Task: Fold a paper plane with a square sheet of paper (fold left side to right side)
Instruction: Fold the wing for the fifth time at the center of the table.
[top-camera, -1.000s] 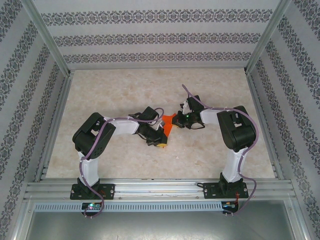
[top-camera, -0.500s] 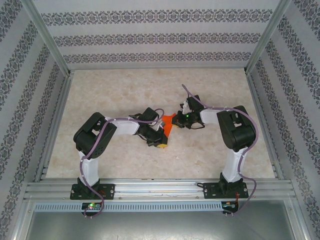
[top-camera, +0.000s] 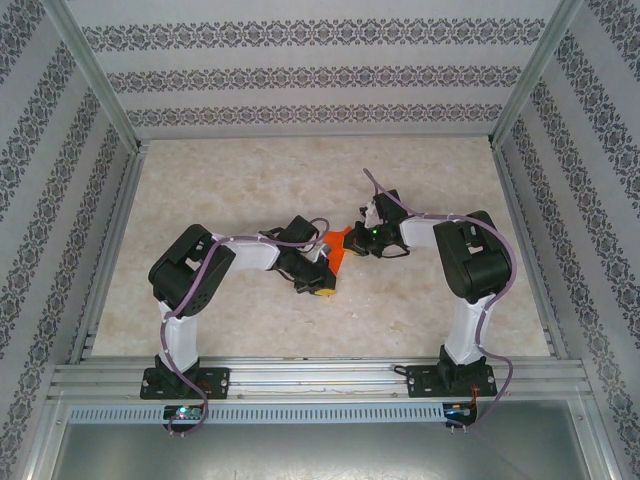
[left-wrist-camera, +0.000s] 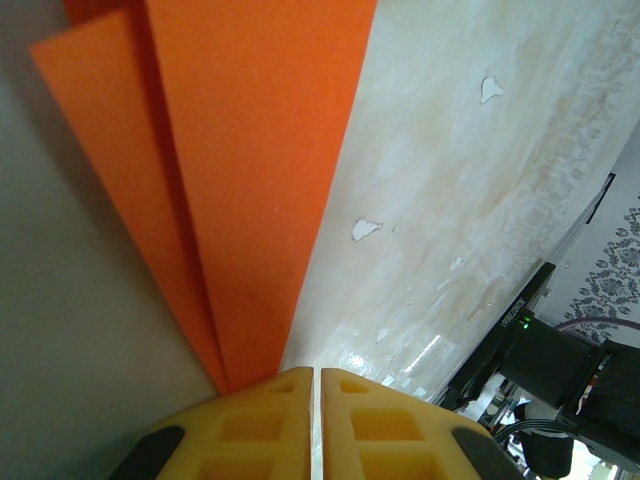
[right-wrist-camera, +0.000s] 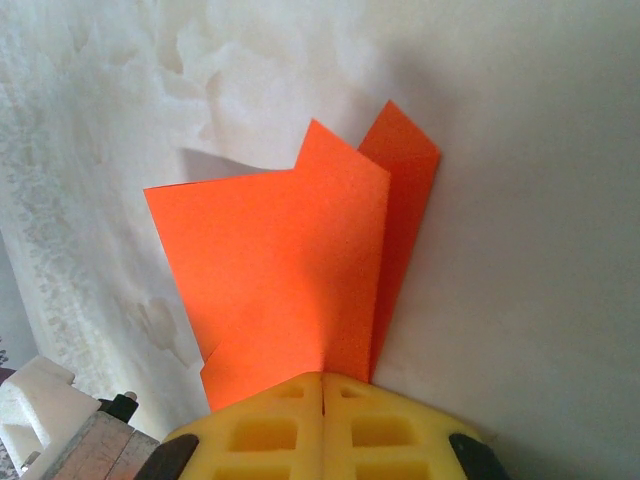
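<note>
"Paper plane (top-camera: 338, 250): where does it sit?"

"On the table (top-camera: 220, 190), about its middle, between the two arms. It is a half-folded orange-red piece with a gripper at each end."

"What is the left gripper (left-wrist-camera: 315, 376) doing?"

"Its yellow fingers are pressed almost together, with a hairline slit between them. The narrow, layered end of the paper runs in under one fingertip. I cannot tell whether it is nipped or only pressed down."

"And the right gripper (right-wrist-camera: 323, 381)?"

"Jaws closed tight, pinching the wide end where a crease meets the seam between the fingers. In its wrist view two flaps fan away, one lying over the other. The upper flap lifts off the marbled surface and throws a shadow."
</note>
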